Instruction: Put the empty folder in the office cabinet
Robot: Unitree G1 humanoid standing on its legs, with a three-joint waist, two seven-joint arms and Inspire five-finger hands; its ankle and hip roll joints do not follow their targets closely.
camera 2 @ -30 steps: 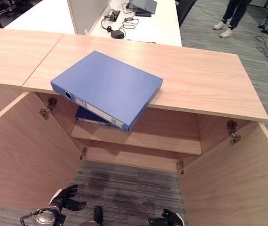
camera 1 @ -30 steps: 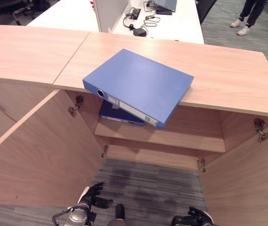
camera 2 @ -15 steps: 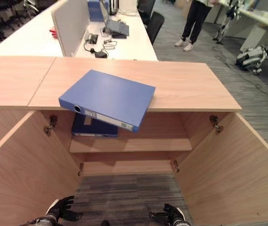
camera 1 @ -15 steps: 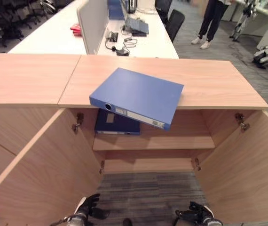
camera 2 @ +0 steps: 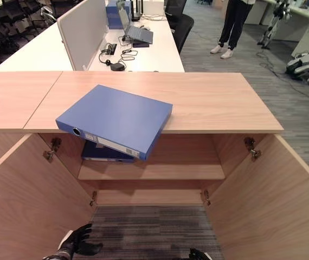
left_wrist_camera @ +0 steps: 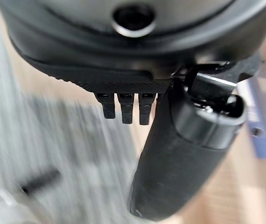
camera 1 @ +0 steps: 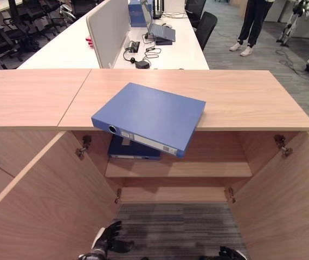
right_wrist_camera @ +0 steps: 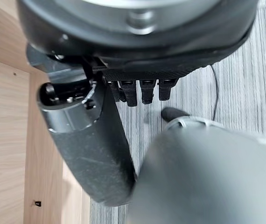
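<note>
**Folder on the cabinet top, both of our hands low and empty**

We're looking down at the blue folder (camera 1: 152, 115) — it lies flat on the cabinet's wooden top (camera 1: 252, 95), turned at an angle, with its spine corner jutting out past the front edge over the open cabinet (camera 1: 179, 168). Nothing touches it. Both doors (camera 1: 40, 200) stand swung wide, and on the shelf (camera 1: 198, 169) inside we can see a second, darker blue folder (camera 1: 133, 150) lying flat at the left end, just under the overhanging corner.

Our left hand (camera 1: 107, 242) hangs low by the carpet (camera 1: 176, 230), well apart from the folder, fingers relaxed and holding nothing. Our right hand (right_wrist_camera: 100, 140) is down at the bottom edge too — its wrist view shows the thumb out straight and the fingers uncurled, nothing in them.

Beyond the cabinet, a white tabletop (camera 1: 89, 46) carries a laptop (camera 1: 157, 30), and a person (camera 1: 252, 24) stands on the far floor.
</note>
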